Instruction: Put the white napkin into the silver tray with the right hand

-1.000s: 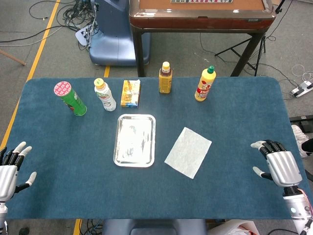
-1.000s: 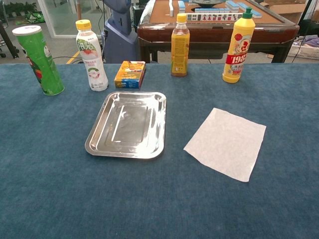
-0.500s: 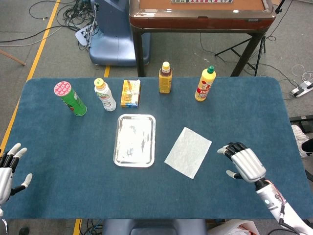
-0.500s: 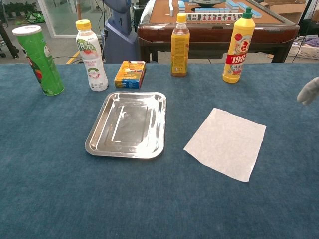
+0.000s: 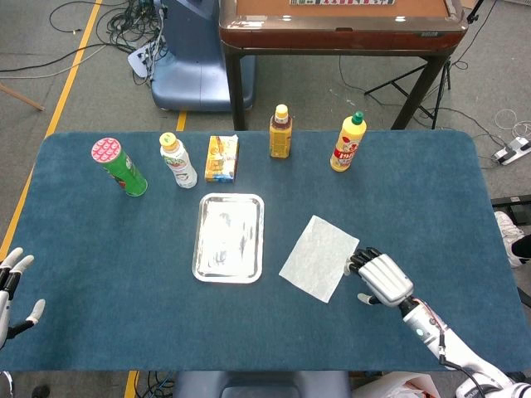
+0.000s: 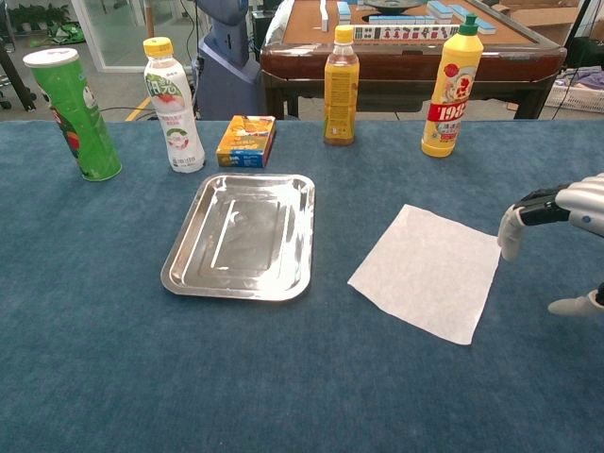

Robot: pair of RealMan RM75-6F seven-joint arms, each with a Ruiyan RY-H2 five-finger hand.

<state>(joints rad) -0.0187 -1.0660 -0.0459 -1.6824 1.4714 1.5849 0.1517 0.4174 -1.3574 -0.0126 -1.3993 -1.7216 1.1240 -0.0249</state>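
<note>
The white napkin (image 5: 319,256) (image 6: 428,269) lies flat on the blue table, right of the silver tray (image 5: 228,237) (image 6: 243,236), which holds nothing. My right hand (image 5: 380,277) (image 6: 562,219) hovers just off the napkin's right corner, fingers apart and pointing at it, holding nothing. Only the fingers, thumb and part of the palm of my left hand (image 5: 12,282) show at the table's near left edge, spread and far from both objects; the chest view does not show that hand.
Along the back stand a green can (image 5: 120,167), a white drink bottle (image 5: 177,160), a small yellow carton (image 5: 221,157), an amber bottle (image 5: 280,132) and a yellow squeeze bottle (image 5: 348,143). A wooden table (image 5: 340,25) stands behind.
My right hand has moved left from the table's right edge to the napkin's right corner. My left hand has slid further out of view to the left.
</note>
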